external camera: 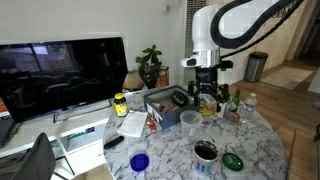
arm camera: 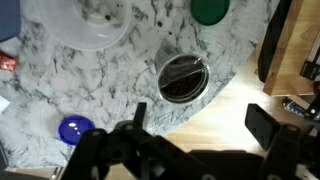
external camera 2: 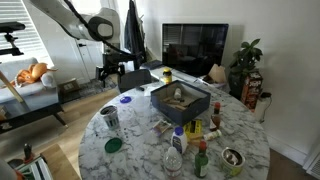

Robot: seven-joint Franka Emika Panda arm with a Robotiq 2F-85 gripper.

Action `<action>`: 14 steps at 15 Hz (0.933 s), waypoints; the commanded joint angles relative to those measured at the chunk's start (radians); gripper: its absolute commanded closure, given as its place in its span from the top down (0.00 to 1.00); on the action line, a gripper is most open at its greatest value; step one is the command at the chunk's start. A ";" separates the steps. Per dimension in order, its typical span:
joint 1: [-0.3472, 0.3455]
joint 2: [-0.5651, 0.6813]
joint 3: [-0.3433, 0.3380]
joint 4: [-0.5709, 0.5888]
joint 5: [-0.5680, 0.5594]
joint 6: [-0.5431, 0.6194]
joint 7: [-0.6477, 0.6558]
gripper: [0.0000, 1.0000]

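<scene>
**Metal cup (arm camera: 183,78) beneath wide-parted jaws**

Metal cup is seen upright in the wrist view, close to the curved rim of the marble worktop (arm camera: 100,90). Something dark lies inside it, and what that is cannot be made out. The jaws are spread wide and nothing is held between them. They hang above the cup, clear of it, and the cup lies toward 12 o'clock of their gap.

Around the cup, all apart from it:
- A green lid (arm camera: 208,9) is placed at 1 o'clock.
- A clear bowl (arm camera: 75,22) is placed at 10 o'clock.
- A blue lid (arm camera: 75,129) is placed at 8 o'clock.

The approach is judged to be best done by centring the gap over the cup before any lowering, so that both fingers pass outside the rim. A grip across the full width, taken low on the wall, would be advised so that the cup is not tipped. Care is called for at the rim of the worktop, because a sideways nudge could spill the contents or send the cup over.

No brand, label or writing can be read. The cup is bare metal, and the bottles (external camera 2: 200,158) seen in an exterior view are too small for their labels to be made out.
</scene>
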 commanded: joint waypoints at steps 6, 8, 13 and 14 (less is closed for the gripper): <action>0.027 -0.247 -0.110 -0.242 -0.010 0.002 0.127 1.00; 0.029 -0.259 -0.111 -0.253 -0.011 0.003 0.135 1.00; -0.008 -0.197 -0.200 -0.207 -0.007 -0.165 0.028 1.00; -0.027 -0.187 -0.232 -0.216 -0.011 -0.203 -0.006 1.00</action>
